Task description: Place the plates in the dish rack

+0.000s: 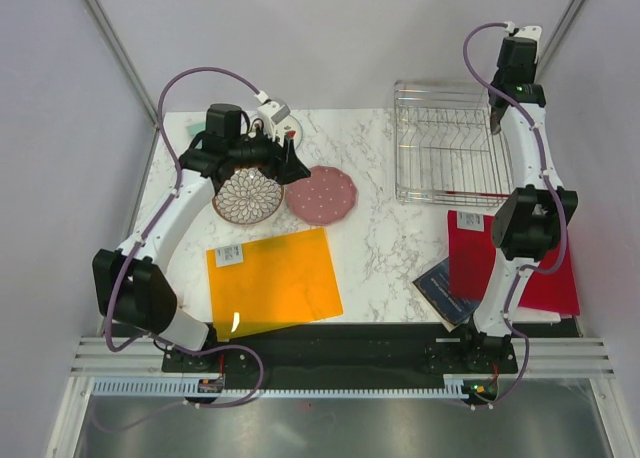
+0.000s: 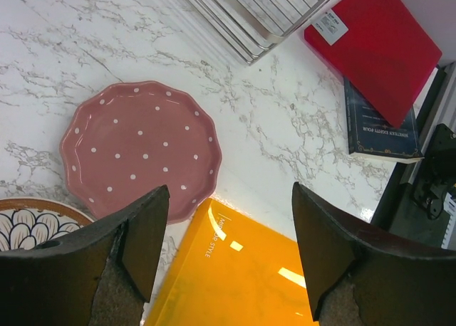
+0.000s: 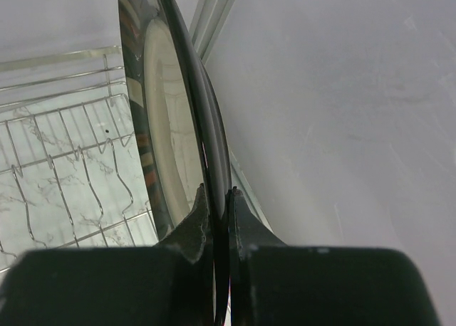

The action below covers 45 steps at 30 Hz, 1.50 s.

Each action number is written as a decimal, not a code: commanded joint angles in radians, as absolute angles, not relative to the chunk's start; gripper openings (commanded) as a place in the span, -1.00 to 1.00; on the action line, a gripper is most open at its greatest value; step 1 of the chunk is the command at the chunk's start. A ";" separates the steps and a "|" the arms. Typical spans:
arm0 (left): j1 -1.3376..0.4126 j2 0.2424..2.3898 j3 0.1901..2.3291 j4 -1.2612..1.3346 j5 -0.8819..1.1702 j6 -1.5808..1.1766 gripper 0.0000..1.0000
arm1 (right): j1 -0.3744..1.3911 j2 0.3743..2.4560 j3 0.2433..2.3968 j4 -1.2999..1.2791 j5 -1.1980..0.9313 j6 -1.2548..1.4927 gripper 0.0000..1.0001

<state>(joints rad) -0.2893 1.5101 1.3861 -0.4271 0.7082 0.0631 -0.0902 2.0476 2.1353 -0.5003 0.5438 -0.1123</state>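
My right gripper [image 3: 217, 194] is shut on the rim of the dark-rimmed cream-centred plate [image 3: 164, 127], holding it on edge above the right end of the silver wire dish rack [image 3: 64, 155]. In the top view this gripper [image 1: 498, 116] hangs over the rack [image 1: 450, 143]. My left gripper [image 2: 228, 198] is open and empty, above the back left edge of the pink dotted plate [image 2: 139, 148]. In the top view it [image 1: 285, 168] sits beside the maroon lattice plate [image 1: 247, 196] and the pink plate [image 1: 322, 194]. The white plate with red/green shapes [image 1: 288, 130] is mostly hidden behind it.
The orange sheet [image 1: 272, 281] lies at the front left. The red sheet [image 1: 510, 263] and a dark book [image 1: 445, 290] lie at the front right under the right arm. The rack's near corner [image 2: 249, 13] shows in the left wrist view.
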 commanded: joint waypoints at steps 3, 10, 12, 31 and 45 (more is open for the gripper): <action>-0.295 1.548 1.388 -0.387 0.733 0.022 0.52 | -0.100 2.049 2.237 -0.348 0.528 -0.144 -1.00; -0.302 1.574 1.408 -0.380 0.739 0.014 0.51 | -0.103 2.088 2.232 -0.357 0.500 -0.137 -1.00; -0.304 1.580 1.411 -0.380 0.738 0.011 0.51 | -0.103 2.109 2.233 -0.359 0.508 -0.137 -1.00; -0.316 1.651 1.327 -0.299 0.559 -0.087 0.60 | -0.094 2.081 2.192 -0.417 0.485 -0.206 0.47; -0.172 1.940 1.514 -0.273 0.549 0.031 0.43 | 0.242 1.661 1.672 -0.598 -0.436 0.031 0.45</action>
<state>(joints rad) -0.1967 1.9045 1.4193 -0.3027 0.5610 -0.0345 0.1013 1.6199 1.7741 -0.5251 -0.1341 -0.0860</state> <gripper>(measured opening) 0.729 0.754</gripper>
